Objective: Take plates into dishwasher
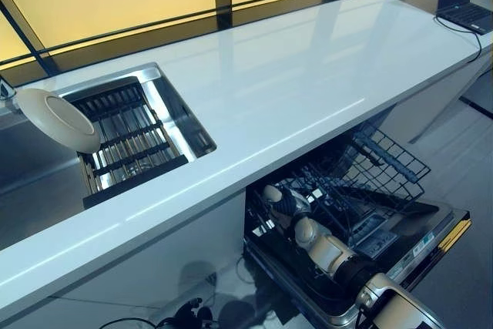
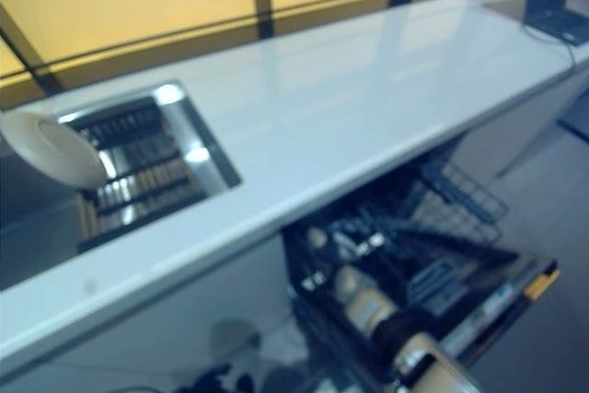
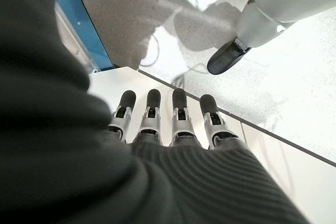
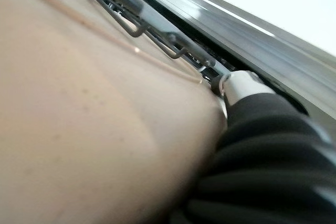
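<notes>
A white plate (image 1: pixel 58 119) leans tilted at the left edge of the sink's drying rack (image 1: pixel 131 136). Below the counter the dishwasher is open, its lower rack (image 1: pixel 385 167) pulled out over the lowered door (image 1: pixel 435 225). My right hand (image 1: pixel 283 204) reaches into the rack's left part. In the right wrist view a beige plate (image 4: pixel 79 129) fills the space against the hand, the thumb (image 4: pixel 239 83) lies on its edge, and rack wires (image 4: pixel 131 24) stand just past it. My left hand (image 3: pixel 176 114) hangs by the cabinet front with straight fingers, empty.
A long white countertop (image 1: pixel 293 75) runs across, with a window behind it. A dark laptop (image 1: pixel 466 15) sits at its far right end. The sink (image 1: pixel 173 105) is set in the counter's left part. Grey floor lies to the right of the dishwasher door.
</notes>
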